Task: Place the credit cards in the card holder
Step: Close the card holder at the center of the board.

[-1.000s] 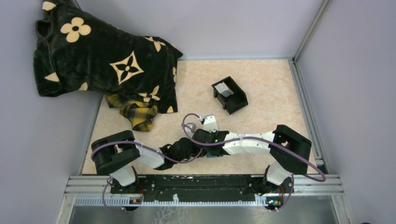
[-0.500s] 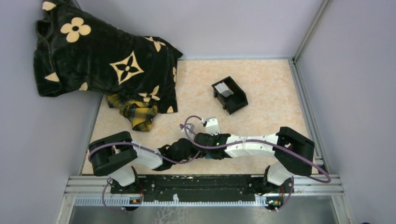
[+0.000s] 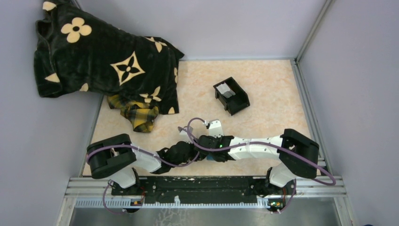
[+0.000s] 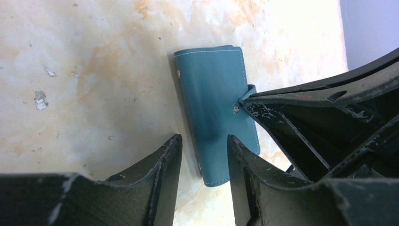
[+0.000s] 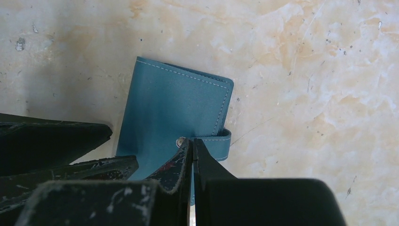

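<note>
The left fingers (image 4: pixel 162 179) stand half open astride one end of the closed blue stitched folding card holder (image 4: pixel 211 89), which lies flat on the marbled table (image 4: pixel 84 70); the right fingers (image 5: pixel 179 165) are pressed shut, tips touching its snap strap (image 5: pixel 221 141).

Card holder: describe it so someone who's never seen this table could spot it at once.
On the marbled beige table, look near the front edge, where the left end effector and right end effector meet. The card holder lies there, closed: a small teal-blue wallet with pale stitching and a snap strap. Its teal colour sets it apart from the black open-topped box farther back.
</note>
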Robot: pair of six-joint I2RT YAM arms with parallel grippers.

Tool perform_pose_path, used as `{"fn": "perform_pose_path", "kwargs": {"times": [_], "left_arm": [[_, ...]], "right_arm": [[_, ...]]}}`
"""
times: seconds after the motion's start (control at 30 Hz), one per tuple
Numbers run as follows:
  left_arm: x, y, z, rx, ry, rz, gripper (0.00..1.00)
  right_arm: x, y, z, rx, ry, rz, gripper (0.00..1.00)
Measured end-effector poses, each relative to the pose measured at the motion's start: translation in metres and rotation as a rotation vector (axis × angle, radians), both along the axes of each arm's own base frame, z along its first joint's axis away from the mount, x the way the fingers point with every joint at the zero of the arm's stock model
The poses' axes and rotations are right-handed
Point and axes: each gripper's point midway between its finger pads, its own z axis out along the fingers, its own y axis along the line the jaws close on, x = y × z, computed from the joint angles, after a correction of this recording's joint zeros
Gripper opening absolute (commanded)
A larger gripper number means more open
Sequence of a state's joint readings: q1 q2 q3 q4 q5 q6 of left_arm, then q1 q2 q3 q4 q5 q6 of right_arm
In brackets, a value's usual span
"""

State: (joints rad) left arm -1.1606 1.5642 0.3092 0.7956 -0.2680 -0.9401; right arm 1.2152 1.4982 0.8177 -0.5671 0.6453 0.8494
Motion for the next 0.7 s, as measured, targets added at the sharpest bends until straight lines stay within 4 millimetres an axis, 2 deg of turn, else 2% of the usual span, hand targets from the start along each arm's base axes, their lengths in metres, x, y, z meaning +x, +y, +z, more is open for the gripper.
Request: {"fn": "perform_pose_path", "kwargs": {"times": [0.7], "left_arm": [[-0.013, 0.015, -0.004, -0.072, 0.028, 0.011, 0.41]], "right_arm": [[0.002, 0.002, 0.007, -0.008, -0.007, 0.006, 0.00]]}}
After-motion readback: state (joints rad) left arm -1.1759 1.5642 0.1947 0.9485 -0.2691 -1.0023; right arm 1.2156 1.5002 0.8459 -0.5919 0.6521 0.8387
